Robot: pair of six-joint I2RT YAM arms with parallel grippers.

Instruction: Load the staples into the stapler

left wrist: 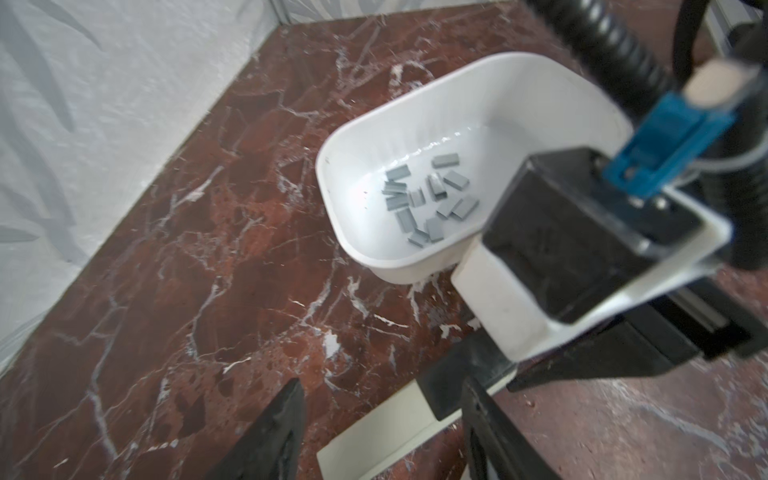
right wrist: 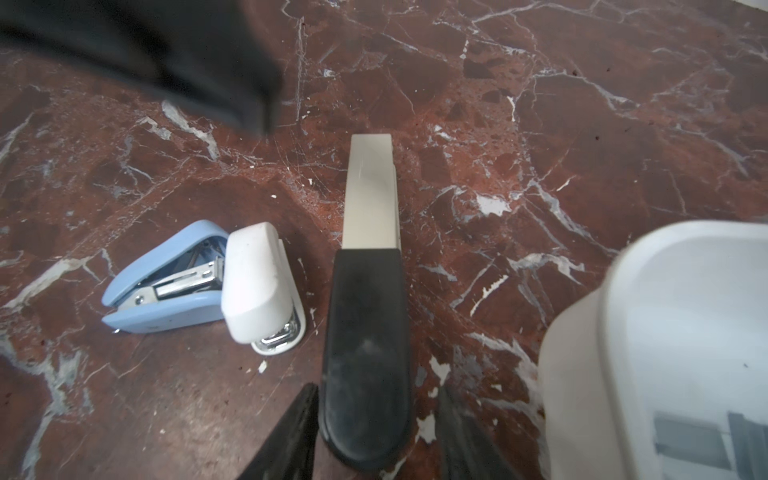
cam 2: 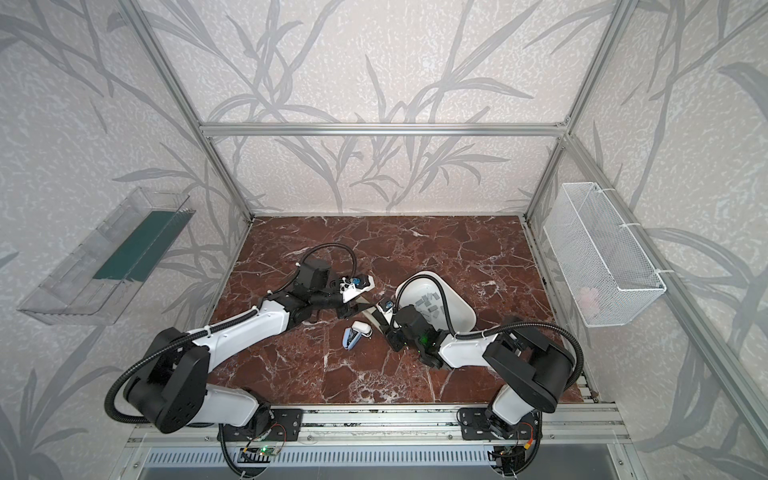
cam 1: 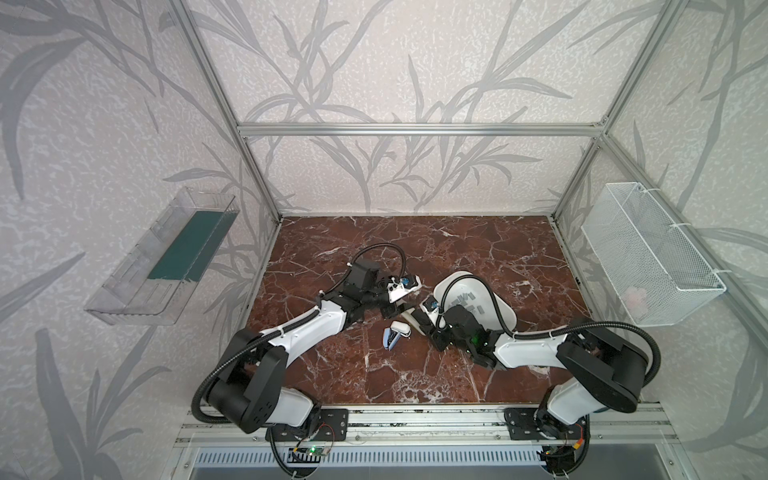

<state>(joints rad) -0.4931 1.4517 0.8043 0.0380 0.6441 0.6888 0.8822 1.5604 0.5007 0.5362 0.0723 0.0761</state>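
All visible staples (left wrist: 428,199) lie loose in the white tub (left wrist: 415,124), none loaded; right gripper (right wrist: 376,392) straddles the long stapler (right wrist: 368,291) at its black end, jaws spread, left gripper (left wrist: 382,386) likewise spread over its metal end, so gripping and opening it seemingly comes next.

Bench (cam 1: 457,249): red-brown marble pattern with irregular white veining.
Walls (cam 1: 415,62): pale grey-white, printed with a darker grey leaf-and-stem pattern.
Tub (left wrist: 395,137): plain white. Staples (left wrist: 436,187): uniform flat grey.
Blue stapler (right wrist: 166,282): light blue shell, bare silver metal within.
White stapler (right wrist: 253,282): white shell, shiny silver nose.
Large stapler (right wrist: 365,324): black handle — pale cream-silver bar.
Wire basket (cam 1: 648,249): white mesh.
Wall tray (cam 1: 137,282): clear plastic with a dark green strip.
Left arm (cam 1: 307,324) and right arm (cam 1: 523,349): white shells — black joints, black ribbed hoses.
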